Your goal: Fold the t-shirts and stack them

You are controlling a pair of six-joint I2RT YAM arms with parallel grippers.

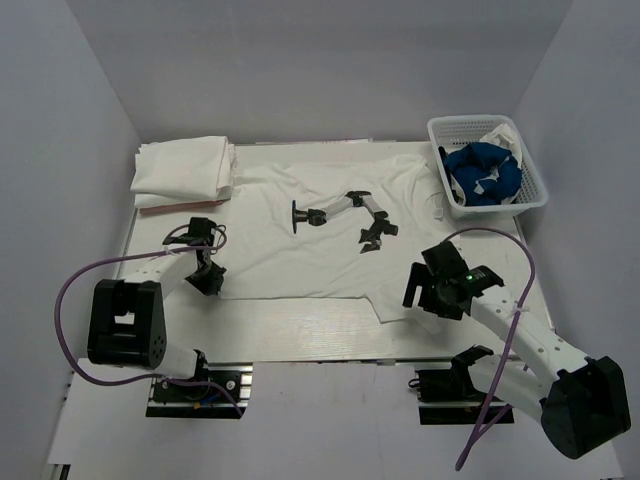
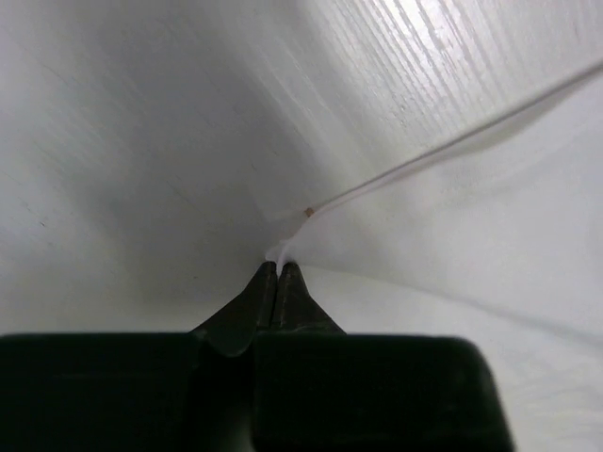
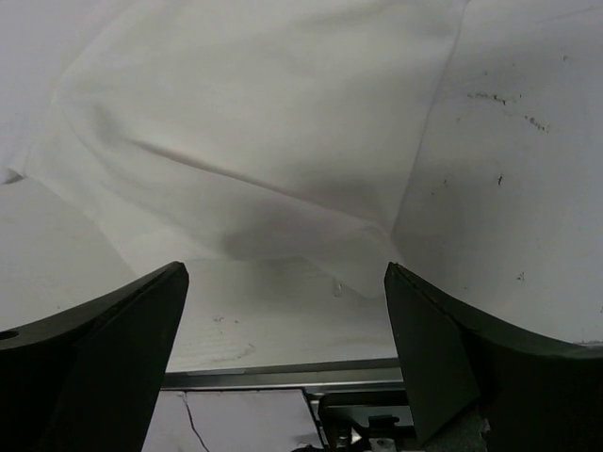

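A white t-shirt [image 1: 300, 255] with a dark print [image 1: 340, 215] lies spread flat across the table. My left gripper [image 1: 208, 278] is at its near left edge, shut on a pinch of the white cloth [image 2: 279, 252]; the hem runs taut up and to the right in the left wrist view. My right gripper [image 1: 420, 288] hangs open and empty over the shirt's near right corner [image 3: 363, 273], its fingers [image 3: 141, 320] spread wide on either side. A royal blue shirt [image 1: 482, 172] lies bunched in the basket.
A stack of folded white shirts [image 1: 185, 165] sits at the back left on a pinkish board. The white lattice basket [image 1: 530, 185] stands at the back right. The table's near edge [image 3: 283, 372] lies just below the right gripper.
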